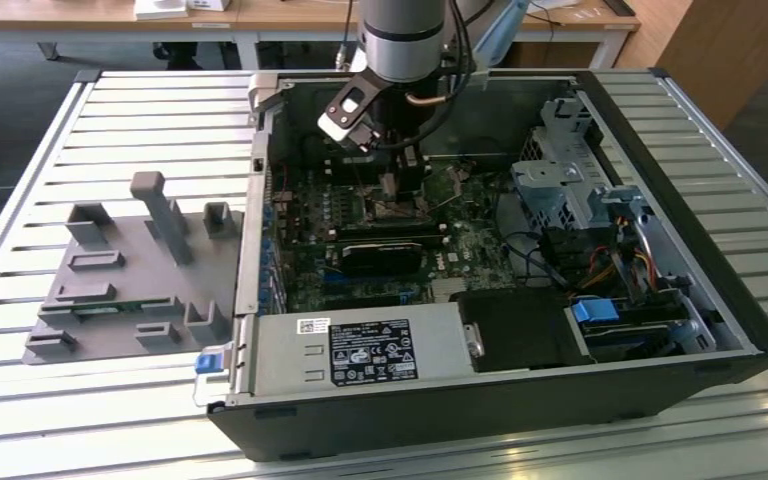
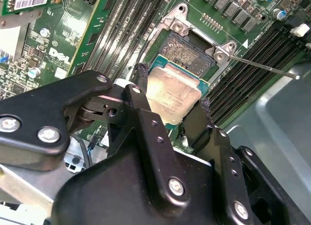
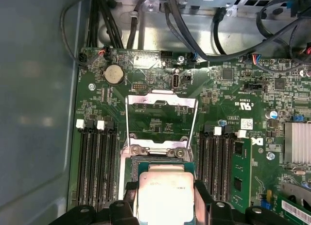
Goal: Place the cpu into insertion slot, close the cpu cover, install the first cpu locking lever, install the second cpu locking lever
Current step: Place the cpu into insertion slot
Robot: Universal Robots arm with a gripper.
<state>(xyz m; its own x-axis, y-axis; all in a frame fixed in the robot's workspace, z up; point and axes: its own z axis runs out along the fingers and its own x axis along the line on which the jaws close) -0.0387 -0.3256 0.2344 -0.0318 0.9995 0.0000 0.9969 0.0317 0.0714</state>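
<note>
My gripper (image 2: pixel 171 91) is shut on the cpu (image 2: pixel 174 93), a flat silver-grey chip pinched by its edges between the two black fingers (image 2: pixel 141 77). The chip hangs just above and partly over the insertion slot (image 2: pixel 188 49), whose dark pin field lies bare inside a metal rim. In the first wrist view the cpu (image 3: pixel 165 196) sits in front of the slot (image 3: pixel 160 159). The cpu cover (image 3: pixel 162 99) is swung open and lies back over the board. Thin wire levers (image 3: pixel 127 137) stand raised beside it. In the exterior view the gripper (image 1: pixel 391 185) reaches down into the open computer case.
Black memory slots (image 3: pixel 97 162) flank the socket on both sides. A black heatsink block (image 1: pixel 381 255), a power supply (image 1: pixel 357 355) and a drive cage (image 1: pixel 564 180) crowd the case. A grey fixture tray (image 1: pixel 131 270) lies at the exterior view's left.
</note>
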